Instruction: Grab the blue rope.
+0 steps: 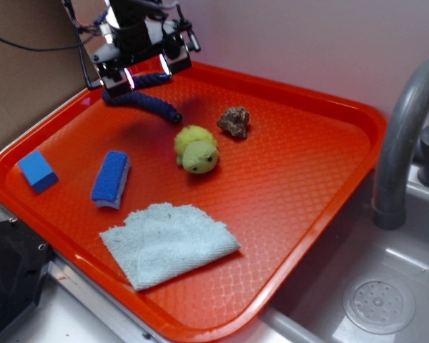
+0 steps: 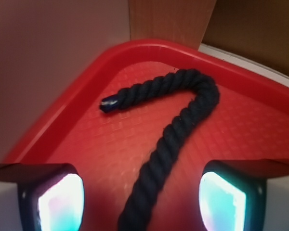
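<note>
The blue rope (image 1: 144, 102) is a dark navy twisted cord lying bent in a curve at the far left corner of the red tray (image 1: 307, 150). In the wrist view the blue rope (image 2: 178, 125) runs from a capped end, round a bend, and down between my two fingers. My gripper (image 1: 147, 74) hovers right over the rope and hides part of it. My gripper (image 2: 142, 204) is open, with one glowing pad (image 2: 60, 202) on each side of the cord and clear gaps to both. It is not touching the rope.
On the tray lie a bright blue sponge (image 1: 111, 179), a small blue block (image 1: 38, 171), a yellow-green plush toy (image 1: 196, 150), a brown lump (image 1: 234, 122) and a pale cloth (image 1: 168, 241). A grey faucet (image 1: 404, 136) and sink (image 1: 379, 300) are at right. A wall stands close behind.
</note>
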Controlling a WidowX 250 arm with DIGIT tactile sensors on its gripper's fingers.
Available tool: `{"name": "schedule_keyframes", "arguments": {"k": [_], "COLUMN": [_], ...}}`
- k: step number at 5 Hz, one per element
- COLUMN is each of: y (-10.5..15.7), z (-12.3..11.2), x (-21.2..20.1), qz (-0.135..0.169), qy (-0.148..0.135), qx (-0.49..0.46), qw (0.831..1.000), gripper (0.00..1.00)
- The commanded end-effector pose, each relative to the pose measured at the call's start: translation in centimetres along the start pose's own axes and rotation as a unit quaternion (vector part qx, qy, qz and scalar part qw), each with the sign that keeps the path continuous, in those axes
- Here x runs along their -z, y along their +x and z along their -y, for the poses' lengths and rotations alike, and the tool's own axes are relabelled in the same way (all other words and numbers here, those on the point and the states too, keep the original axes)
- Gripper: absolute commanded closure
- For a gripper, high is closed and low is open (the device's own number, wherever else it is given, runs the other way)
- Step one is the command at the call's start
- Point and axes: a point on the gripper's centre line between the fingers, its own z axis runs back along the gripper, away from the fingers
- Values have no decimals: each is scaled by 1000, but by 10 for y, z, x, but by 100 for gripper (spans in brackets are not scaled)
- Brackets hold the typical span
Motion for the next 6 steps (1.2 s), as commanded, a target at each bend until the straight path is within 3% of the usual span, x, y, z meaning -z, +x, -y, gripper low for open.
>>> {"name": "schedule_keyframes", "arguments": {"k": [1, 2, 3, 4, 5, 6], "y": [41, 34, 31, 23, 20, 16], "z": [-14, -20, -23, -23, -19, -2], "x": [24, 36, 38, 42, 34, -10], "qz": [0, -27, -58, -62, -61, -46], "qy": [3, 9, 22, 46, 37, -44], "qx": [-32, -33, -49, -49, -20, 80], "qw": [999, 999, 997, 996, 997, 995], "gripper": [0, 0, 100, 100, 100, 100]}}
